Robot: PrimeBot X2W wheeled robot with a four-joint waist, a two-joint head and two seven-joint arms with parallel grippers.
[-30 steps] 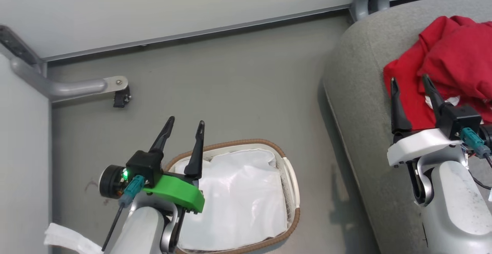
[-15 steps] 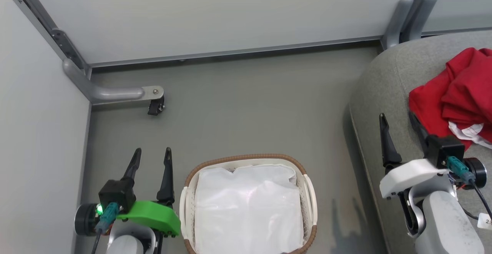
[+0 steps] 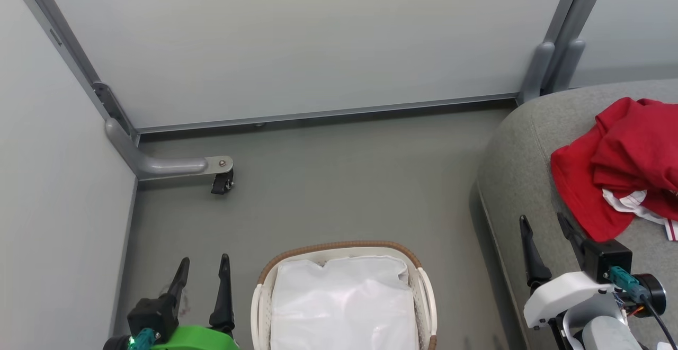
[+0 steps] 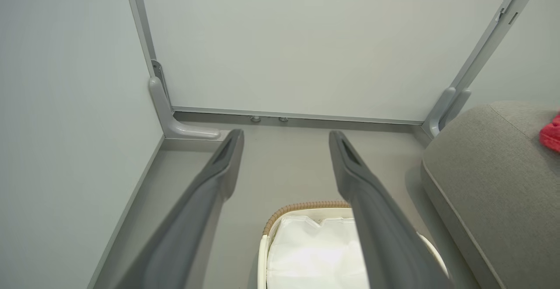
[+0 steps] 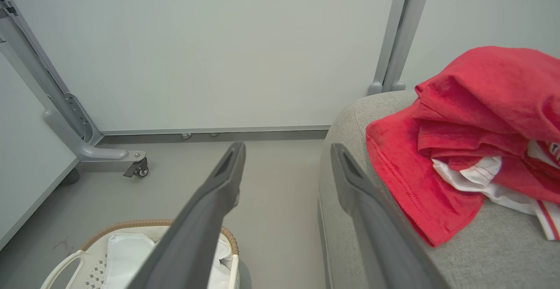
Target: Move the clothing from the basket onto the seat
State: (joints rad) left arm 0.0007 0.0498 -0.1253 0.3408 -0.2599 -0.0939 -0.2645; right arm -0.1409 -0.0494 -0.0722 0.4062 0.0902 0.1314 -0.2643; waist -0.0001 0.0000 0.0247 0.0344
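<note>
Clothing (image 3: pixel 625 154) lies near the seat (image 3: pixel 524 170) edge but rests settled on top. Basket (image 3: pixel 339 248) holds just its liner (image 3: pixel 344 302). Jaws on both sides stand wide, empty.

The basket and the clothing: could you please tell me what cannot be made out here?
- Basket, head view: near end cut off by the bottom edge; white liner hides its floor.
- Clothing, head and right wrist views: right part beyond the edge; folds hide the garment count.
</note>
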